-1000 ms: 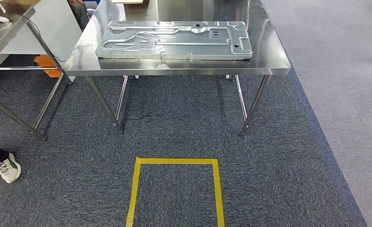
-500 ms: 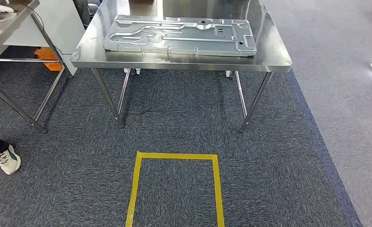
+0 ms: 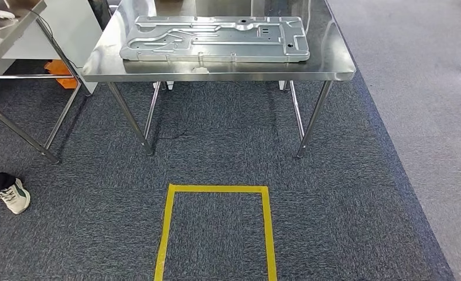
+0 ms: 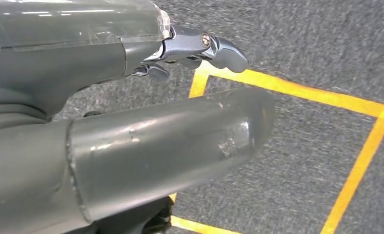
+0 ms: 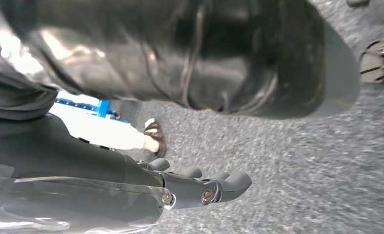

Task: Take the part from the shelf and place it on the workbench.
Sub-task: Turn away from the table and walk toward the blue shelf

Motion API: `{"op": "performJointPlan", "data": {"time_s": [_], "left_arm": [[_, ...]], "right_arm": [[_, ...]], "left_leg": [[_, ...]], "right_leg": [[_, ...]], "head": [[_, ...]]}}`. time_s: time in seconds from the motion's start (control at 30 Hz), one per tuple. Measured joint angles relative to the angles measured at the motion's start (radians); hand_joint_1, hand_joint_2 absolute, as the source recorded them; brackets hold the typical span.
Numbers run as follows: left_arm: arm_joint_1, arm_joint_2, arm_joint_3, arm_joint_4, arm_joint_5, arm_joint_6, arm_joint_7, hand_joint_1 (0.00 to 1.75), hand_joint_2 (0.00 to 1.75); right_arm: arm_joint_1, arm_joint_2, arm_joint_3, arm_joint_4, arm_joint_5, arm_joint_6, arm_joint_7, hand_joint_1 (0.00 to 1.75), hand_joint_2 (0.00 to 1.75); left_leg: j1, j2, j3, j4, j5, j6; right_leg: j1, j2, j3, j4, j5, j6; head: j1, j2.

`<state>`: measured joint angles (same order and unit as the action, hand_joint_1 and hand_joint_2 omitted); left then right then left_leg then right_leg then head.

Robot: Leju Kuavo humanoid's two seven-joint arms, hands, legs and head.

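The part [image 3: 215, 38] is a long flat silver stamped metal panel. It lies on the shiny steel workbench [image 3: 327, 58] straight ahead in the head view, near the bench's front edge. My left hand [image 4: 146, 97] hangs over the dark carpet with its thumb and fingers [image 4: 214, 46] stretched out and nothing in it. My right hand [image 5: 180, 187] also hangs low, its fingers [image 5: 229, 181] straight and apart, holding nothing. Both hands are far from the part.
A yellow tape rectangle [image 3: 216, 189] marks the dark carpet between me and the bench. A second steel table [image 3: 11, 26] stands at the left, with a person's shoe [image 3: 14, 196] on the floor near it. Lighter grey floor [image 3: 427, 88] runs along the right.
The whole picture has shifted slightly as the camera moved; the bench now sits a little higher in the frame. The part stays where it lay on the bench.
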<state>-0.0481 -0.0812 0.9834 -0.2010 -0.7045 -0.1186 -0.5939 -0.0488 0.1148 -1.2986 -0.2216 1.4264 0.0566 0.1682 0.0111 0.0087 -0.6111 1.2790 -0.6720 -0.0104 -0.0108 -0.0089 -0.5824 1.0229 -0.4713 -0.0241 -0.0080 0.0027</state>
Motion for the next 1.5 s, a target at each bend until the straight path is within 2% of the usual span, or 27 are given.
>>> {"op": "performJointPlan", "data": {"time_s": [0.03,0.1,0.17,0.27,0.3,0.37,0.43,0.47,0.53,0.6,0.67,0.77,0.8,0.87,0.93,0.97,1.0,1.03,1.1,1.17,1.2,1.23,1.3,1.37,1.43,1.47,1.5], "left_arm": [[0.001,0.0,0.0,0.0,-0.002,0.0,0.0,0.0,0.0],[-0.001,0.002,0.0,0.0,-0.006,0.0,0.0,0.0,0.0],[-0.003,0.003,0.0,0.0,-0.01,0.0,-0.002,0.0,0.0],[0.0,0.004,0.0,0.0,-0.011,0.0,-0.003,0.0,0.0],[0.0,0.004,0.0,0.0,-0.011,0.0,-0.003,0.0,0.0],[-0.002,0.004,0.0,0.0,-0.011,0.0,-0.004,0.0,0.0],[-0.003,0.004,0.0,0.0,-0.011,-0.002,-0.006,0.0,0.0],[-0.003,0.004,0.0,0.0,-0.011,-0.002,-0.007,0.0,0.0],[-0.003,0.004,0.0,0.0,-0.011,-0.002,-0.007,0.0,0.0],[-0.003,0.004,0.0,0.0,-0.011,-0.003,-0.007,0.0,0.0],[-0.004,0.003,0.0,0.0,-0.011,-0.003,-0.008,0.0,0.0],[-0.004,0.003,0.0,0.0,-0.011,-0.003,-0.009,0.0,0.0],[-0.003,0.003,0.0,0.0,-0.011,-0.003,-0.009,0.0,0.0],[0.0,0.003,0.0,0.0,-0.011,-0.003,-0.008,0.0,0.0],[0.001,0.003,0.0,0.0,-0.012,-0.003,-0.008,0.0,0.0],[0.0,0.003,0.0,0.0,-0.012,-0.003,-0.008,0.0,0.0],[0.0,0.003,0.0,0.0,-0.011,-0.003,-0.008,0.0,0.0],[0.0,0.003,0.0,0.0,-0.011,-0.003,-0.008,0.0,0.0],[-0.001,0.003,0.0,0.0,-0.011,-0.003,-0.008,0.0,0.0],[-0.006,0.003,0.0,0.0,-0.012,-0.001,-0.009,0.0,0.0],[-0.009,0.003,0.0,0.0,-0.012,0.0,-0.009,0.0,0.0],[-0.01,0.003,-0.001,0.0,-0.012,0.001,-0.009,0.0,0.0],[-0.008,0.002,-0.001,0.0,-0.013,0.003,-0.009,0.0,0.0],[-0.007,0.002,-0.001,0.0,-0.014,0.003,-0.009,0.0,0.0],[-0.006,0.001,-0.001,0.0,-0.013,0.003,-0.008,0.0,0.0],[-0.006,0.001,-0.001,0.0,-0.013,0.003,-0.008,0.0,0.0],[-0.005,0.001,-0.001,0.0,-0.013,0.003,-0.008,0.0,0.0]], "right_arm": [[0.0,0.0,0.0,0.0,0.002,0.0,0.0,0.0,0.0],[0.0,0.0,0.0,0.0,0.008,0.0,0.0,0.0,0.0],[0.0,0.0,0.001,0.0,0.014,0.0,0.0,0.0,0.0],[0.001,-0.001,0.002,0.0,0.018,0.0,0.0,0.0,0.0],[0.002,-0.002,0.002,0.0,0.019,-0.001,0.0,0.0,0.0],[0.002,-0.004,0.002,0.0,0.022,-0.002,-0.001,0.0,0.0],[0.002,-0.004,0.003,0.0,0.027,-0.002,-0.002,0.0,0.0],[0.003,-0.004,0.003,0.0,0.028,-0.002,-0.003,0.0,0.0],[0.002,-0.004,0.003,0.0,0.03,-0.002,-0.003,0.0,0.0],[0.0,-0.005,0.003,0.0,0.03,-0.002,-0.003,0.0,0.0],[-0.002,-0.006,0.004,0.0,0.03,-0.004,-0.003,0.0,0.0],[-0.003,-0.005,0.005,0.0,0.03,-0.005,-0.005,0.0,0.0],[-0.003,-0.005,0.005,0.0,0.03,-0.005,-0.005,0.0,0.0],[-0.004,-0.004,0.006,0.0,0.03,-0.005,-0.005,0.0,0.0],[-0.004,-0.004,0.006,0.0,0.03,-0.005,-0.005,0.0,0.0],[-0.004,-0.004,0.007,0.0,0.03,-0.005,-0.005,0.0,0.0],[-0.004,-0.004,0.007,0.0,0.03,-0.005,-0.005,0.0,0.0],[-0.003,-0.004,0.007,0.0,0.03,-0.005,-0.005,0.0,0.0],[-0.004,-0.004,0.008,0.0,0.031,-0.005,-0.004,0.0,0.0],[-0.005,-0.003,0.009,0.0,0.031,-0.005,-0.004,0.0,0.0],[-0.005,-0.003,0.009,0.0,0.032,-0.005,-0.003,0.0,0.0],[-0.005,-0.002,0.01,0.0,0.032,-0.005,-0.003,0.0,0.0],[-0.003,-0.002,0.01,0.0,0.033,-0.006,-0.002,0.0,0.0],[-0.001,-0.003,0.01,0.0,0.033,-0.006,-0.002,0.0,0.0],[0.001,-0.003,0.01,0.0,0.033,-0.006,-0.001,0.0,0.0],[0.001,-0.003,0.01,0.0,0.033,-0.006,-0.001,0.0,0.0],[0.002,-0.003,0.01,0.0,0.033,-0.006,-0.001,0.0,0.0]], "left_leg": [[0.0,0.0,0.025,-0.036,0.023,0.002],[-0.001,-0.001,0.11,-0.182,0.078,0.01],[-0.006,-0.002,0.158,-0.28,0.106,0.021],[-0.009,-0.002,0.15,-0.295,0.125,0.038],[-0.007,0.0,0.144,-0.298,0.136,0.044],[-0.002,0.004,0.121,-0.304,0.162,0.057],[-0.004,0.006,0.091,-0.301,0.183,0.064],[-0.005,0.007,0.076,-0.297,0.193,0.064],[-0.005,0.008,0.045,-0.287,0.209,0.061],[-0.005,0.007,0.019,-0.273,0.221,0.054],[-0.006,0.006,0.002,-0.261,0.232,0.044],[-0.008,0.005,-0.006,-0.26,0.253,0.026],[-0.006,0.003,-0.011,-0.256,0.246,0.02],[-0.004,0.001,-0.034,-0.206,0.178,0.008],[-0.002,0.0,-0.066,-0.086,0.074,0.001],[-0.001,0.0,-0.075,-0.025,0.045,-0.001],[-0.001,0.0,-0.073,0.017,0.042,-0.002],[-0.001,0.0,-0.054,0.025,0.063,-0.002],[0.0,-0.001,0.035,-0.061,0.117,0.004],[-0.004,-0.003,0.162,-0.224,0.117,0.014],[-0.006,-0.004,0.202,-0.283,0.103,0.019],[-0.009,-0.005,0.222,-0.318,0.094,0.024],[-0.009,-0.001,0.208,-0.328,0.106,0.037],[-0.006,0.004,0.182,-0.332,0.133,0.052],[-0.007,0.006,0.148,-0.33,0.159,0.061],[-0.009,0.007,0.131,-0.327,0.172,0.062],[-0.011,0.008,0.112,-0.322,0.184,0.062]], "right_leg": [[0.0,0.0,-0.008,0.005,0.003,0.001],[0.001,0.001,-0.021,0.013,0.011,0.007],[0.003,0.002,-0.03,0.017,0.022,0.018],[0.002,0.002,-0.035,0.013,0.041,0.037],[0.001,0.004,-0.04,0.018,0.032,0.043],[-0.001,0.007,-0.061,0.076,-0.042,0.051],[-0.003,0.008,-0.089,0.194,-0.14,0.057],[-0.004,0.008,-0.094,0.244,-0.162,0.06],[-0.005,0.007,-0.06,0.256,-0.141,0.063],[-0.006,0.007,0.039,0.136,-0.095,0.061],[-0.002,0.009,0.123,0.007,-0.09,0.051],[0.003,0.01,0.133,-0.031,-0.088,0.029],[0.001,0.007,0.125,-0.033,-0.078,0.019],[-0.003,0.003,0.1,-0.037,-0.053,0.002],[-0.001,0.001,0.067,-0.035,-0.028,-0.004],[0.0,0.0,0.049,-0.032,-0.016,-0.004],[0.0,0.0,0.03,-0.028,-0.004,-0.003],[0.0,0.0,0.011,-0.023,0.007,-0.001],[0.0,0.0,-0.023,-0.011,0.026,0.004],[0.003,0.0,-0.044,0.001,0.042,0.012],[0.004,0.0,-0.049,0.005,0.05,0.018],[0.004,-0.001,-0.052,0.005,0.06,0.024],[0.002,-0.001,-0.06,0.004,0.072,0.037],[0.0,0.003,-0.076,0.042,0.012,0.046],[-0.003,0.005,-0.1,0.148,-0.1,0.052],[-0.003,0.005,-0.107,0.21,-0.134,0.054],[-0.003,0.005,-0.107,0.257,-0.142,0.056]], "head": [[0.0,0.0],[0.0,0.0],[0.0,0.0],[0.0,0.0],[0.0,0.0],[0.001,0.0],[0.001,0.0],[0.001,0.0],[0.001,0.0],[0.001,0.0],[0.0,0.0],[0.0,0.0],[0.0,0.0],[0.0,0.0],[0.0,0.0],[0.0,0.0],[0.0,0.0],[0.0,0.0],[0.0,0.0],[0.0,0.0],[0.0,0.0],[0.0,0.0],[0.0,0.0],[0.0,0.0],[0.001,0.0],[0.0,0.0],[0.0,0.0]]}}
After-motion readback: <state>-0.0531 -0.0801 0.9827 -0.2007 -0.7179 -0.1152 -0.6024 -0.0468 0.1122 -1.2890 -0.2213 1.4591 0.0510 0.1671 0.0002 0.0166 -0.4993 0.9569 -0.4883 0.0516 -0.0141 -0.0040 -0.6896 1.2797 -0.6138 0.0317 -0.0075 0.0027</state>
